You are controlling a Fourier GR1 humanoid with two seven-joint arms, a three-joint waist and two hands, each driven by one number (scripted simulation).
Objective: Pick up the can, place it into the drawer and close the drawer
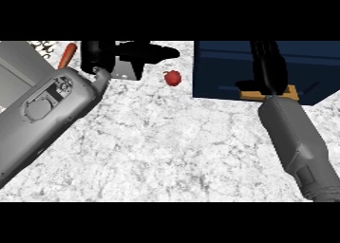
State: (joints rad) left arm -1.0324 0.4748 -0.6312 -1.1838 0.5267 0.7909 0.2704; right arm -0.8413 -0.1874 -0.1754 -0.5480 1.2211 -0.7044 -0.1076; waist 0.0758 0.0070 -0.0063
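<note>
At far left we see an orange-red handle lying on the marbled counter. Beside it, our left hand hangs at the counter's far edge, fingers curled round a grey can, which is lifted clear of the counter. A small red fruit lies just right of the can. Further right stands the dark blue drawer. Our right hand reaches over it; whether its fingers are curled or straight, we cannot tell.
</note>
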